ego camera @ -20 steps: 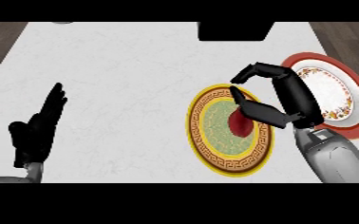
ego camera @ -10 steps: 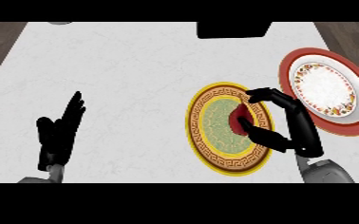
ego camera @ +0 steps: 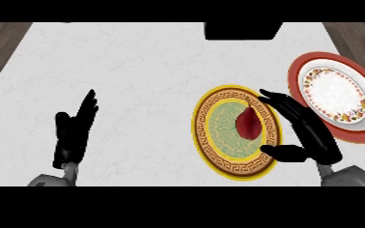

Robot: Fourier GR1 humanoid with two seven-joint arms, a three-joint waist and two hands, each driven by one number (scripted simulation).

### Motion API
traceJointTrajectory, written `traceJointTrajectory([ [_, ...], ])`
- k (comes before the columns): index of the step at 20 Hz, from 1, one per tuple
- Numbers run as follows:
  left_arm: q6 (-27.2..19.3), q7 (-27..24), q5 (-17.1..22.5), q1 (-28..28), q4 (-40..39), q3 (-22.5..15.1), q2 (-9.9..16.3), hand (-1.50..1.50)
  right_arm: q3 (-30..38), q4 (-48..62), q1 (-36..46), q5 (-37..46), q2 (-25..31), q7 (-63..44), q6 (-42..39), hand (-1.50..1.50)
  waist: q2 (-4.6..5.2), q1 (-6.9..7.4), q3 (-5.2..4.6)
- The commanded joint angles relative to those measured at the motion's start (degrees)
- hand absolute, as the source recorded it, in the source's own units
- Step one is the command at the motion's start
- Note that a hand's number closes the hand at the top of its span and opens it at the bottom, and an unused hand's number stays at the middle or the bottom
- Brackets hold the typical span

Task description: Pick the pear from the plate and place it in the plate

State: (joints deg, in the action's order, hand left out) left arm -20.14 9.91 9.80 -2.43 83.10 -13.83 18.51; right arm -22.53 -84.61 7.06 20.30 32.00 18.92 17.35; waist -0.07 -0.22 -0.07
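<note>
A dark red pear (ego camera: 248, 123) lies on the yellow plate with a brown patterned rim and green middle (ego camera: 214, 140), right of centre. My right hand (ego camera: 308, 131) is just to the right of the pear, fingers straight and spread, thumb stretched out below the fruit over the plate's rim; it is open and not closed on the pear. A second plate (ego camera: 305, 67), red-rimmed with a white flowered middle, sits at the far right. My left hand (ego camera: 73, 133) rests open at the lower left, fingers up.
A black box-like object (ego camera: 241, 30) stands at the counter's back edge, right of centre. The white marble counter (ego camera: 135, 72) stretches wide between the two hands. Dark wooden floor shows at the top corners.
My right hand has pulled back toward the lower right and straightened its fingers, uncovering the pear on the yellow plate. The left hand has shifted slightly right.
</note>
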Motion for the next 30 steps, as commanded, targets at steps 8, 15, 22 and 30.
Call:
traceJointTrajectory([
  [8,-0.2,1.4,-1.2,-2.0,-1.1,0.8,-1.2,0.0,-9.1,-11.3,7.7,16.6,4.1,-33.8,-18.9,-1.5,-0.11,0.29,-0.08],
  [15,1.3,1.4,-1.7,2.4,2.4,0.5,-1.7,0.0,-8.3,-8.5,12.3,15.5,-0.4,-41.9,-32.3,-1.5,0.02,0.74,0.05],
  [22,2.5,2.7,-4.8,3.5,5.1,2.0,-2.5,0.0,-5.7,-1.9,11.8,21.7,-7.2,-38.7,-33.9,-1.5,0.04,0.59,0.07],
  [30,7.0,1.5,-5.7,-1.4,-2.0,8.0,-3.9,0.0,-0.2,-1.7,9.7,26.7,-8.4,-32.5,-38.5,-1.5,0.06,0.28,0.06],
])
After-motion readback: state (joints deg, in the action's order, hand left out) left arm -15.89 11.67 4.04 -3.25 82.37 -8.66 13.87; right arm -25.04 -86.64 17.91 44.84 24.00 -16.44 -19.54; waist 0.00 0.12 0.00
